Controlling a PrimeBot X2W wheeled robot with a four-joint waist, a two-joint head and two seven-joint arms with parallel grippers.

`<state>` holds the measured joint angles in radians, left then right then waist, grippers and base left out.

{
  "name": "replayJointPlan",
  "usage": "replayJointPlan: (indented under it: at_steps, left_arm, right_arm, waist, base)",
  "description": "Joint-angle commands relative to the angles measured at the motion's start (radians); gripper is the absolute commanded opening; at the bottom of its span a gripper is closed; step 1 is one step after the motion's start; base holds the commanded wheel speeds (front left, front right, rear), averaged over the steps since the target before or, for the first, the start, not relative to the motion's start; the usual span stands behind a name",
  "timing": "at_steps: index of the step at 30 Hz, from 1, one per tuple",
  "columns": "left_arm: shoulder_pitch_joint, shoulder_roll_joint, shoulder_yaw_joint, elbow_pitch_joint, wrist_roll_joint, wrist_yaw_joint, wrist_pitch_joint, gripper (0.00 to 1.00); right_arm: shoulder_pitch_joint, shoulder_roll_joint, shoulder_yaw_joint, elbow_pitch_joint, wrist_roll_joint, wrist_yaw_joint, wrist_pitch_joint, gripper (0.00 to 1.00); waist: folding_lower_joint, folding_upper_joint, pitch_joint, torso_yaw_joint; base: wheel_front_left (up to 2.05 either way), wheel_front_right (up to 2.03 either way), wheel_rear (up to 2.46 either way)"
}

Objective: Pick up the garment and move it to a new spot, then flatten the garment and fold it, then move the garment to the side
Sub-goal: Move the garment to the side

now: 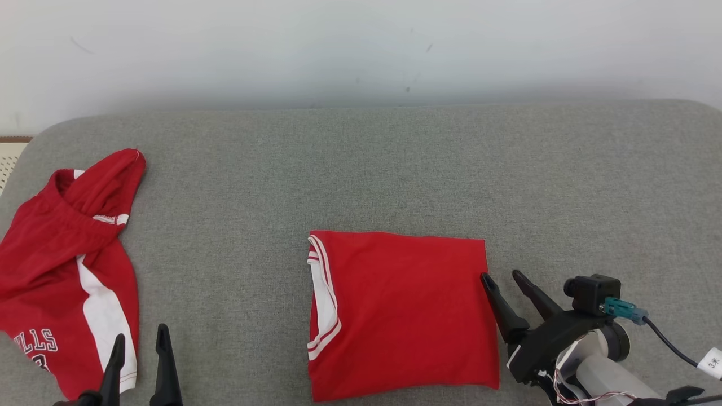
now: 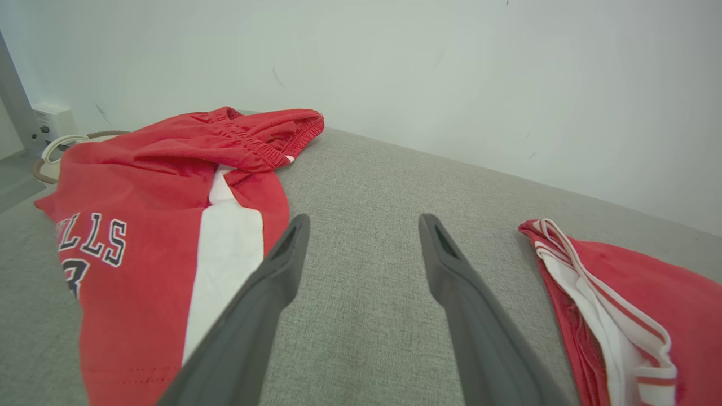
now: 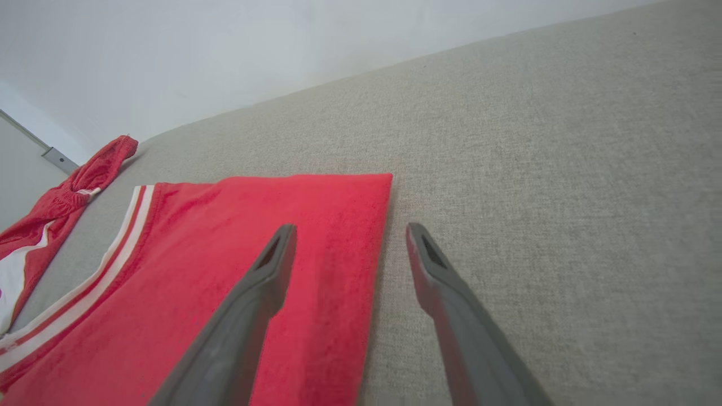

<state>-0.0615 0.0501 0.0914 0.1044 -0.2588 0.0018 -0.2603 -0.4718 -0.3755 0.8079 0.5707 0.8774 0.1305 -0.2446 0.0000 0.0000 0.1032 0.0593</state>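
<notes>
Left wrist view's edges cut off folded garment [image 2: 665,304] and red shorts [image 2: 141,270].

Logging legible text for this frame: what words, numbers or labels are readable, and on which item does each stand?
"LLS": dark letters outlined in white, on the red shorts; the start of the word is lost at the fabric's edge.
A dark numeral under those letters is partly hidden and not readable.
Marks on the white tag on the cable are too small to read.
No text shows on the folded red shirt.

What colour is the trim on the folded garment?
The trim is white with thin red stripes; it shows best in the left wrist view.
</notes>
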Motion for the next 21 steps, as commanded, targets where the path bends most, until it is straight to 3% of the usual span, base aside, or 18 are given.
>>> replayJointPlan:
  at_steps: [1,12,19,20,21]
  left_arm:
    - [0.013,0.001,0.001,-0.002,0.003,0.0,-0.003,1.0]
    - [0.007,0.001,-0.001,-0.006,-0.001,0.001,-0.003,1.0]
    - [0.0,0.001,0.003,0.0,-0.004,-0.004,-0.004,1.0]
    - [-0.001,0.001,0.002,0.001,-0.005,-0.003,-0.004,1.0]
    - [-0.002,0.001,0.001,0.002,-0.006,-0.003,-0.004,1.0]
  right_arm:
    - [0.012,0.004,-0.002,0.005,-0.005,0.0,0.003,1.0]
    - [0.026,0.067,-0.063,0.063,-0.05,0.0,0.083,1.0]
    - [0.037,0.1,-0.076,0.073,-0.014,0.0,0.137,1.0]
    - [0.039,0.104,-0.072,0.073,-0.011,0.0,0.147,0.67]
    - [0.037,0.106,-0.069,0.071,-0.007,0.0,0.152,0.4]
  waist:
    - [0.0,0.0,0.0,0.0]
    - [0.0,0.0,0.013,0.001]
    - [0.0,0.0,0.023,0.004]
    - [0.0,0.0,0.024,0.004]
    - [0.0,0.0,0.025,0.005]
  base:
    - [0.0,0.0,0.0]
    - [0.0,0.0,0.0]
    - [0.0,0.0,0.0]
    - [0.0,0.0,0.0]
    - [0.0,0.0,0.0]
